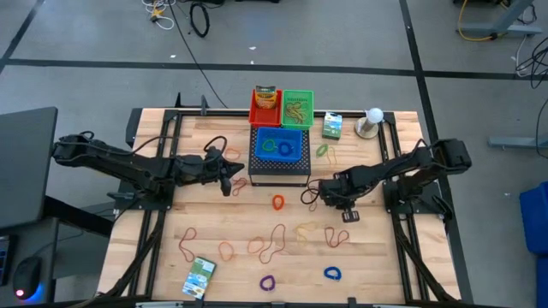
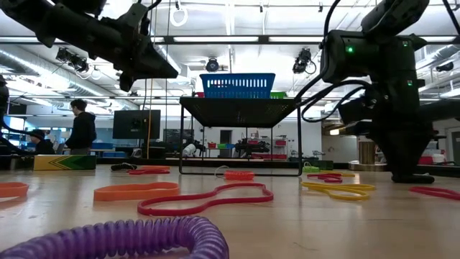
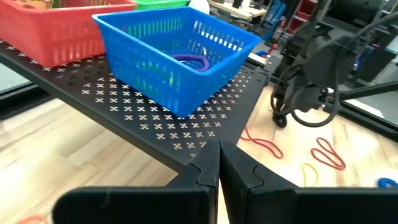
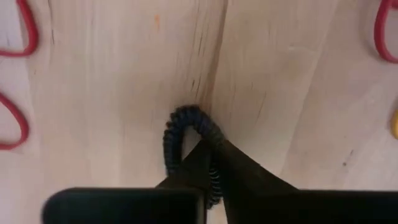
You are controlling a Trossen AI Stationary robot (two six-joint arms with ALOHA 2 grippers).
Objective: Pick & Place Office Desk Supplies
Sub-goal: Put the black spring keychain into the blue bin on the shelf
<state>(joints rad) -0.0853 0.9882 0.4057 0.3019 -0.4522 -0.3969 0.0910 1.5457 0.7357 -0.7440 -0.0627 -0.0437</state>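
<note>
My right gripper (image 1: 346,211) stands low at the table's right middle, fingers down, shut on a small black coiled loop (image 4: 184,127); in the low view its fingertips (image 2: 412,175) reach the tabletop. My left gripper (image 1: 232,180) is shut and empty, raised above the table beside the left side of the big black perforated box (image 1: 279,167); its fingers show pressed together in its wrist view (image 3: 217,155). A blue basket (image 3: 180,53) on that box holds a purple loop (image 3: 189,60). Tan, orange and red rubber bands (image 1: 272,242) lie flat on the near half of the table. My right gripper pinches one end of the black coiled loop (image 4: 211,152) between its two fingers, coming from above and pointing down. The loop's free, rounded end (image 4: 185,114) sticks out beyond the fingertips and seems to lie on the wood.
Red (image 1: 265,108) and green (image 1: 297,109) baskets stand behind the blue one. A green-white box (image 1: 332,126) and a white ball on a stand (image 1: 370,122) are at the far right. Another box (image 1: 199,277), a purple loop (image 1: 268,281) and a blue loop (image 1: 332,274) lie near the front edge.
</note>
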